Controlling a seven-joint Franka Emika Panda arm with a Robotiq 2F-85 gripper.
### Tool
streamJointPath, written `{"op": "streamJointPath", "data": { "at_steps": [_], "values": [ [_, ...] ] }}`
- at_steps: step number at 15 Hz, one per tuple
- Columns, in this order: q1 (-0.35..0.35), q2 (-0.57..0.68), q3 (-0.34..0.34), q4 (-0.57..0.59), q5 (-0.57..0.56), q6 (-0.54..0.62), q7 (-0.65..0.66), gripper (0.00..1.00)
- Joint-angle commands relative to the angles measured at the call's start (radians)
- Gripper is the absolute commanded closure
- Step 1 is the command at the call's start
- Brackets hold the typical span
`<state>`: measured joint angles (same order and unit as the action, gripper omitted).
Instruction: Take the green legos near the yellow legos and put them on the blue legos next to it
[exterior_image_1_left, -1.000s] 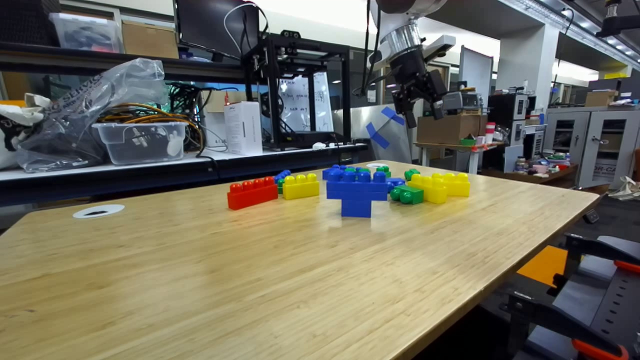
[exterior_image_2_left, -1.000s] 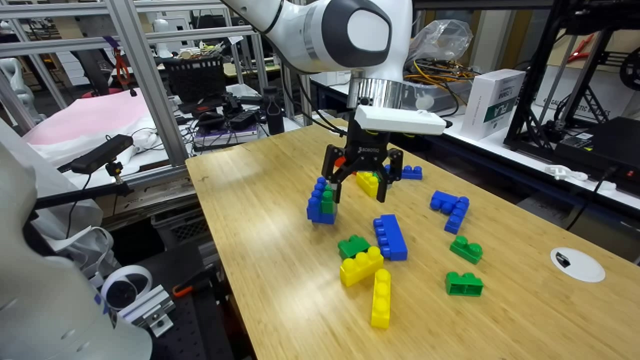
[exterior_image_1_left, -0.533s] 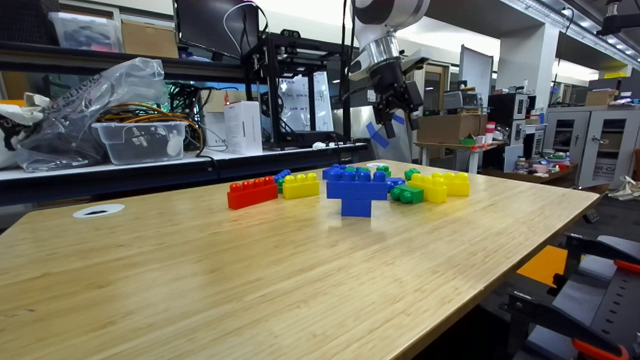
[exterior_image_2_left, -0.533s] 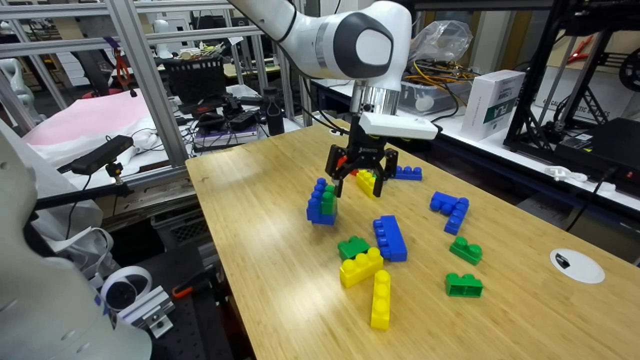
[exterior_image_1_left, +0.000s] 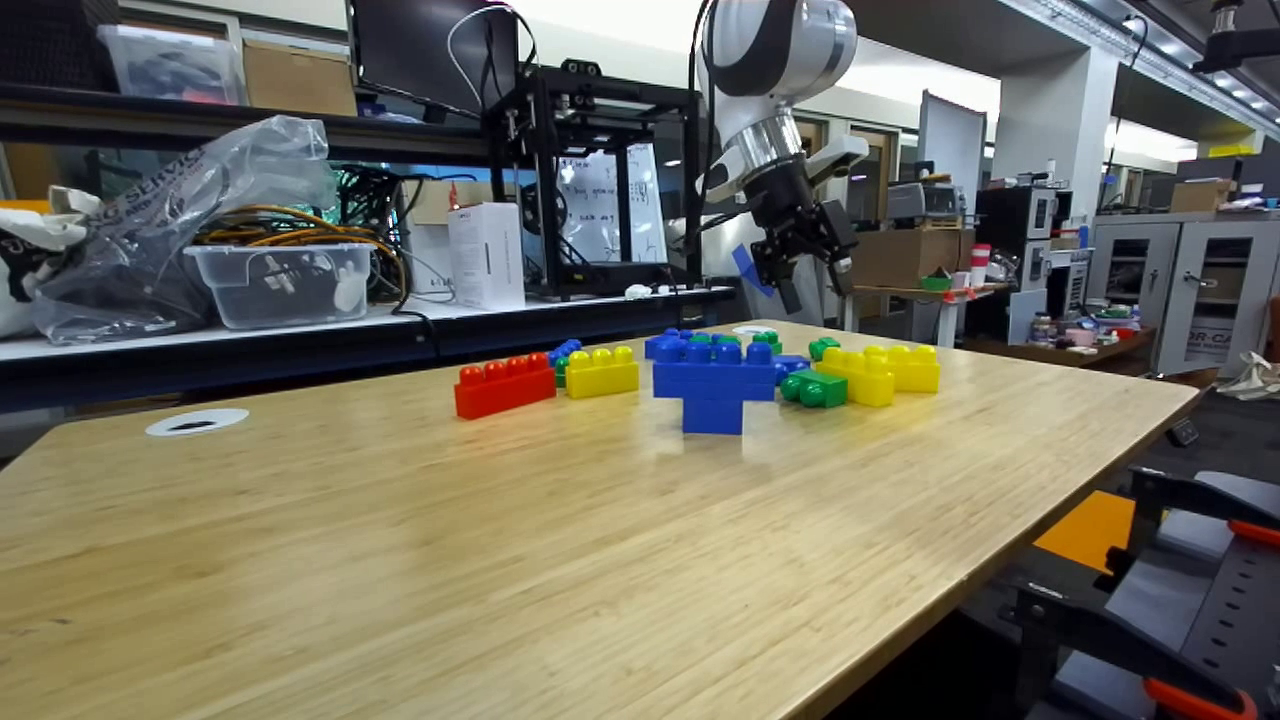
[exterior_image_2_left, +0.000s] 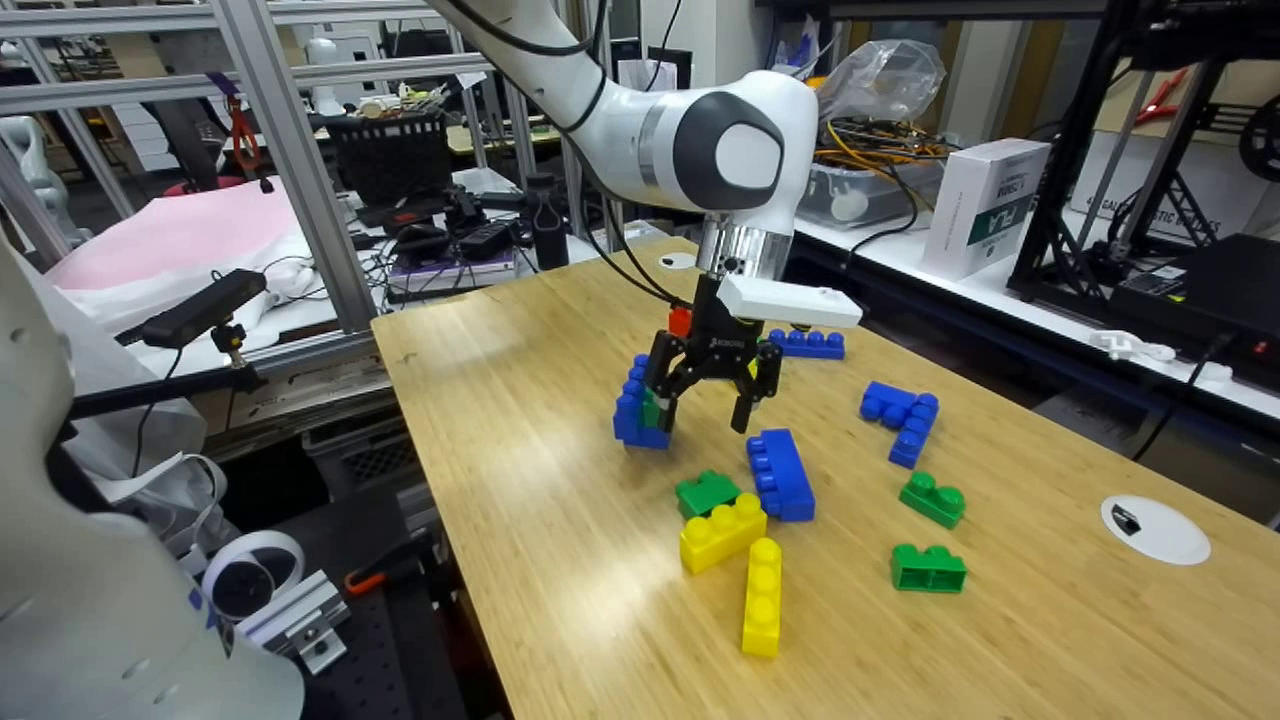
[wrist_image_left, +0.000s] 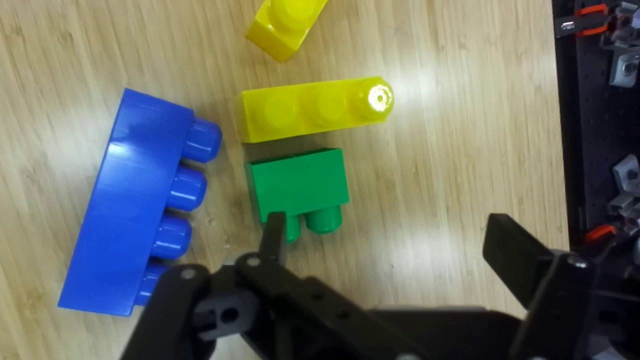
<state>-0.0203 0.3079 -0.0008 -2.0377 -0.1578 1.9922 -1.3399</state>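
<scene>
The gripper (exterior_image_2_left: 703, 424) is held above the counter (exterior_image_1_left: 480, 560), and its jaws are spread wide; in the wrist view, bare counter is seen between them. The green brick (wrist_image_left: 300, 182) is laid on its side on the counter, just beside the yellow pair (exterior_image_2_left: 760, 565). In the wrist view its two studs are turned toward the gripper, and one of them is partly covered by a jaw. A thin shaded strip is seen between the green brick and the nearer yellow brick (wrist_image_left: 310, 111); the farther yellow brick (exterior_image_2_left: 762, 600) is set at an angle to that one, slightly apart. Near the green brick, on another side, a blue brick (wrist_image_left: 130, 200) is laid on its side, its four studs pointed toward the green. The blue stack (exterior_image_1_left: 713, 382) is stood upright, apart from the green brick, a long upper row being carried on a narrower base. In an exterior view, a green piece (exterior_image_2_left: 651, 408) is seen against the stack, partly hidden by a jaw. Farther off, a red brick (exterior_image_1_left: 505, 387), a lone yellow brick (exterior_image_1_left: 602, 375), a blue row (exterior_image_2_left: 808, 346), a blue pair (exterior_image_2_left: 912, 428) and two loose green bricks (exterior_image_2_left: 928, 570) are spread over the counter.
</scene>
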Motion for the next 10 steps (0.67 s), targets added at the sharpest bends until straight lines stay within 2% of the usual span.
{"op": "streamJointPath", "data": {
  "at_steps": [1,6,10],
  "values": [
    [-0.008,-0.011,0.016,-0.060,-0.056,0.097,-0.011,0.00],
    [-0.012,-0.009,0.026,-0.139,-0.050,0.288,0.020,0.00],
    [-0.018,-0.011,0.025,-0.199,-0.048,0.389,0.026,0.00]
  ]
}}
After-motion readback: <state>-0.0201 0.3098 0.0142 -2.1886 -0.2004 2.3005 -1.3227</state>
